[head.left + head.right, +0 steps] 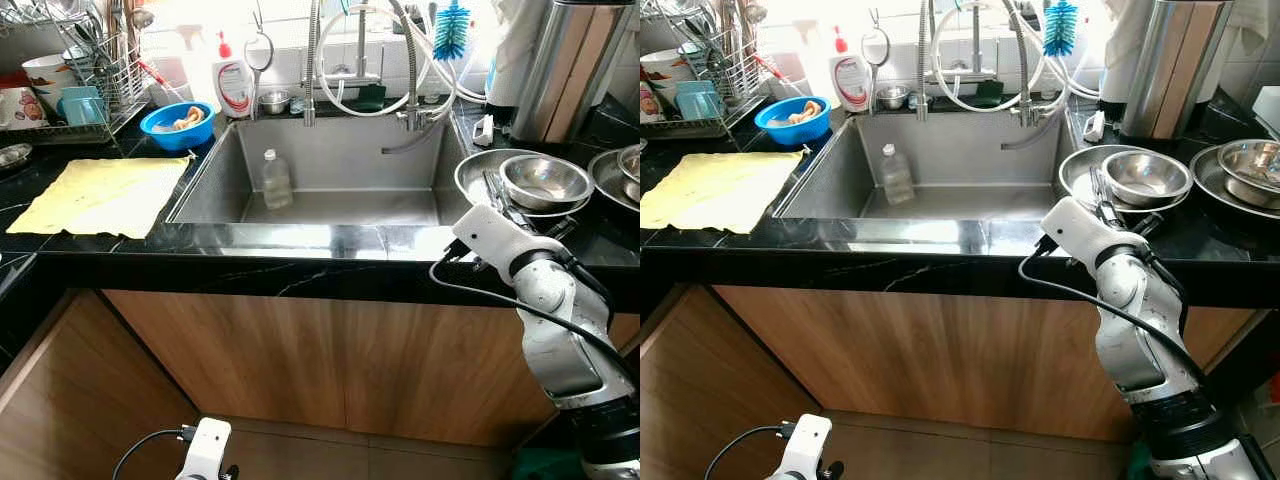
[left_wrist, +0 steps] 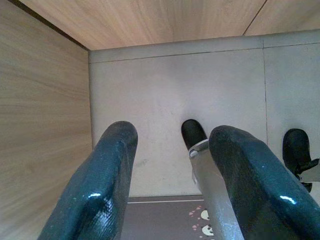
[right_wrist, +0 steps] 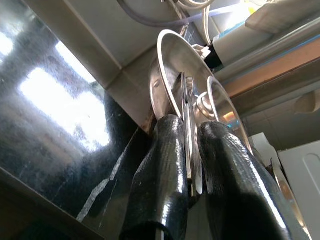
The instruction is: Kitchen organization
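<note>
the right gripper (image 3: 192,165) holds steel cutlery over a wide shallow steel dish (image 1: 478,170) on the black counter beside the steel sink (image 1: 330,170). the left gripper (image 2: 175,175) hangs idle near the floor, fingers apart. a clear plastic bottle (image 1: 276,180) stands in the sink, so tidying looks barely begun.
</note>
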### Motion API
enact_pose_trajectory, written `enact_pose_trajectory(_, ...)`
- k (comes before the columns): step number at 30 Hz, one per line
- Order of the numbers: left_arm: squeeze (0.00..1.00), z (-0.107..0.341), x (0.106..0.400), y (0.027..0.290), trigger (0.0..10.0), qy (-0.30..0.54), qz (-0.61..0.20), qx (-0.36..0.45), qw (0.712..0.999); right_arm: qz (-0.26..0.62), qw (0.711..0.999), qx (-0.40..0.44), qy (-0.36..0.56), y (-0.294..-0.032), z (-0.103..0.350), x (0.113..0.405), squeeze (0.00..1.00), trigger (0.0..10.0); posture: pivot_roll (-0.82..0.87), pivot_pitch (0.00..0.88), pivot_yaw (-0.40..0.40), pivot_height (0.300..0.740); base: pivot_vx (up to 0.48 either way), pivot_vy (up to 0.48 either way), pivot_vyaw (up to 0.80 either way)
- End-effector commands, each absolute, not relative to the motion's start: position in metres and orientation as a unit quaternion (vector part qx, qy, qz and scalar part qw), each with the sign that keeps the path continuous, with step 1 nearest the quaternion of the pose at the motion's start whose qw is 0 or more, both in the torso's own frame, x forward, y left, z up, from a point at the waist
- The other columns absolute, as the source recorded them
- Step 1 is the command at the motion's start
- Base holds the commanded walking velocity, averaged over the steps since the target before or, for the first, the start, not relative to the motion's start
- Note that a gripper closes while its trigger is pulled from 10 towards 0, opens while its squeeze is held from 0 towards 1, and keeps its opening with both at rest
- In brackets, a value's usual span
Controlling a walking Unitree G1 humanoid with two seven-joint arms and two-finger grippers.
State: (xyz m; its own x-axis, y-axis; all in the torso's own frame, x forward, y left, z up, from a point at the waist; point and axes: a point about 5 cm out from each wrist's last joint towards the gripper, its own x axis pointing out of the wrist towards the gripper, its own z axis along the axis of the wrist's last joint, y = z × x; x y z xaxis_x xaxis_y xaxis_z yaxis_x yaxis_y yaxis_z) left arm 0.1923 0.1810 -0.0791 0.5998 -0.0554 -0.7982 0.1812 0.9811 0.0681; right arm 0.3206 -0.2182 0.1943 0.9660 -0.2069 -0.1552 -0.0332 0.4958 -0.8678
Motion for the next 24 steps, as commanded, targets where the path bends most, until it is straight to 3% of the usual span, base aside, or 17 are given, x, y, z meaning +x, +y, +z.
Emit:
enact_pose_trajectory(1,0.00,-0.0816,0.1869,0.1859,10.0,0.455,-0.065,0.079,0.885,-0.046,0.856,-0.500,0.117,-0.2132,0.1973,0.3231,0.00,10.0,-0.19,0.000,0.118,0.740,0.000,0.000,0.00)
enact_pose_trajectory(8,0.00,-0.0816,0.1869,0.1858,10.0,0.454,-0.066,0.080,0.885,-0.044,0.856,-0.502,0.116,-0.2123,0.1971,0.3234,0.00,10.0,-0.18,0.000,0.120,0.740,0.000,0.000,0.00)
enact_pose_trajectory(9,0.00,-0.0815,0.1871,0.1859,10.0,0.454,-0.066,0.081,0.885,-0.043,0.856,-0.502,0.115,-0.2118,0.1970,0.3236,0.00,2.8,-0.19,0.000,0.121,0.740,0.000,0.000,0.00)
enact_pose_trajectory(10,0.00,-0.0815,0.1871,0.1859,10.0,0.454,-0.066,0.081,0.885,-0.043,0.856,-0.502,0.115,-0.2117,0.1971,0.3236,0.00,0.0,-0.19,0.000,0.121,0.740,0.000,0.000,0.00)
enact_pose_trajectory(24,0.00,-0.0815,0.1869,0.1864,10.0,0.454,-0.065,0.080,0.885,-0.036,0.857,-0.502,0.112,-0.2081,0.1958,0.3237,0.00,0.0,-0.18,0.000,0.123,0.740,0.000,0.000,0.00)
